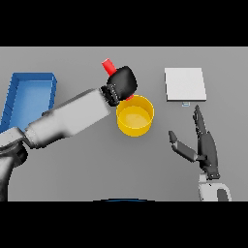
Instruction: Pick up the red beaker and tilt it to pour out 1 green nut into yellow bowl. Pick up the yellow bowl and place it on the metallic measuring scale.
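Red beaker [108, 66]: clamped in left hand [124, 82], fingers curled round it; the upper end visible, poking up and to the left above the knuckles; tilted, held over the back rim of the yellow bowl. A small red patch visible below the hand, at the bowl's rim.
Yellow bowl [135, 116]: round, smooth, plain-walled, open upward; on the grey table [97, 164] near the middle, just below the left hand. Contents not discernible.
Metallic measuring scale [185, 84]: flat, square, pale plate with a small tab at its front edge; to the right of the bowl, well apart from it.
Right hand [204, 145]: low on the right, fingers straight and pointing away toward the scale, thumb spread to the left; holding nothing.
Blue tray [30, 97]: rectangular, raised walls, far left, partly hidden behind the left forearm.
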Controlling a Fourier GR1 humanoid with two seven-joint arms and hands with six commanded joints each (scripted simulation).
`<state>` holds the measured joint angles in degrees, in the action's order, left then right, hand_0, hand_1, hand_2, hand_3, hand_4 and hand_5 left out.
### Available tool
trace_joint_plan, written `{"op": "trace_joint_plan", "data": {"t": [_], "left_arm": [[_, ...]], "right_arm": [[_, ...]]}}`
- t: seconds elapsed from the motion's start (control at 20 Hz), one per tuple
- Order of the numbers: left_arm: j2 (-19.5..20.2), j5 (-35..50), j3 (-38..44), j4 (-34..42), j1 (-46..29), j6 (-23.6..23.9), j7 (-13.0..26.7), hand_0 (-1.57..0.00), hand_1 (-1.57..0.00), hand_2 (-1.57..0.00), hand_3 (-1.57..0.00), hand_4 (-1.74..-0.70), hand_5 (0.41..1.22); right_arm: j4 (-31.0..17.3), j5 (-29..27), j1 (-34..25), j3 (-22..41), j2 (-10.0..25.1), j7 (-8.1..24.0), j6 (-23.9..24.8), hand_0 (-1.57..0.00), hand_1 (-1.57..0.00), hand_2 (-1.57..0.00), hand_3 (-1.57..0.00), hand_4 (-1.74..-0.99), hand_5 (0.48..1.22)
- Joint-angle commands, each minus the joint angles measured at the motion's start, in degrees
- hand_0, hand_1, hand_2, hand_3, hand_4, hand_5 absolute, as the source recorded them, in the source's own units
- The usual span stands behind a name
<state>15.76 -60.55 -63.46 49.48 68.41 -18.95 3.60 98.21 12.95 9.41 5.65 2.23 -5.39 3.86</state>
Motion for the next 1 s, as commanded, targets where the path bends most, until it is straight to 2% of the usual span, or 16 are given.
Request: {"op": "trace_joint_plan", "data": {"t": [0.0, 0.1, 0.2, 0.3, 0.4, 0.5, 0.65, 0.75, 0.8, 0.85, 0.95], "left_arm": [[-0.47, -0.58, -0.94, -0.83, 0.9, -0.32, -0.04, -1.57, -1.57, -1.57, -1.56, -1.74, 1.221], [-0.57, -1.63, -3.28, -2.58, 2.63, -1.26, -1.44, -1.57, -1.57, -1.57, -1.57, -1.74, 1.221], [-1.02, -2.46, -5.15, -3.05, 4.59, -1.94, -2.43, -1.57, -1.57, -1.57, -1.57, -1.73, 1.221], [-1.14, -3.1, -7.31, -2.83, 5.45, -2.76, -3.66, -1.57, -1.57, -1.57, -1.57, -1.73, 1.221], [-1.86, -4.28, -9.48, -4.62, 6.61, -1.55, -4.52, -1.57, -1.57, -1.57, -1.57, -1.73, 1.221], [-2.53, -4.96, -11.0, -5.48, 7.74, -0.28, -5.16, -1.57, -1.57, -1.57, -1.57, -1.73, 1.221], [-1.24, -4.35, -11.55, -5.24, 10.6, -1.09, -7.0, -1.57, -1.57, -1.57, -1.57, -1.73, 1.221], [0.07, -3.17, -10.07, -6.11, 13.75, 0.07, -7.88, -1.57, -1.57, -1.57, -1.57, -1.73, 1.221], [0.97, -2.37, -8.96, -6.83, 15.22, 1.09, -8.05, -1.57, -1.57, -1.57, -1.49, -1.73, 1.221], [1.96, -1.68, -7.84, -8.02, 17.36, 1.24, -8.29, -1.57, -1.57, -1.4, -1.51, -1.68, 1.221], [3.59, 0.44, -5.28, -10.42, 20.52, 3.06, -9.0, -1.57, -1.57, -1.46, -1.04, -1.7, 1.221]], "right_arm": [[-0.08, 0.43, -0.67, -0.1, 0.35, 0.34, 0.19, 0.0, 0.0, 0.0, 0.0, -1.27, 0.588], [0.98, 1.32, -0.41, -0.1, 0.86, 0.66, 0.73, 0.0, 0.0, 0.0, 0.0, -1.25, 0.583], [0.34, 1.8, -0.32, 0.64, -0.24, 0.45, 1.12, 0.0, 0.0, 0.0, 0.0, -1.225, 0.583], [-0.06, 1.14, -0.58, -0.14, 0.54, 0.18, 0.73, 0.0, 0.0, 0.0, 0.0, -1.214, 0.589], [-0.22, 1.78, -0.29, 0.33, 0.07, -1.09, 1.17, 0.0, 0.0, 0.0, 0.0, -1.206, 0.591], [-1.14, 2.19, -0.57, 0.47, -0.13, -0.88, 1.37, 0.0, 0.0, 0.0, 0.0, -1.209, 0.593], [-0.32, 3.18, -0.78, 0.94, -0.28, -0.09, 1.87, 0.0, 0.0, 0.0, 0.0, -1.206, 0.592], [-0.25, 2.71, -0.35, 0.57, 0.04, -1.14, 1.74, 0.0, 0.0, 0.0, 0.0, -1.209, 0.592], [0.06, 3.04, -0.22, 0.85, -0.14, -1.5, 1.95, 0.0, 0.0, 0.0, 0.0, -1.203, 0.592], [0.28, 2.78, -0.58, 0.53, 0.26, -1.11, 1.76, 0.0, 0.0, 0.0, 0.0, -1.201, 0.592], [-0.81, 2.13, -0.53, 0.25, 0.13, -1.83, 1.57, 0.0, 0.0, 0.0, 0.0, -1.186, 0.596]]}}
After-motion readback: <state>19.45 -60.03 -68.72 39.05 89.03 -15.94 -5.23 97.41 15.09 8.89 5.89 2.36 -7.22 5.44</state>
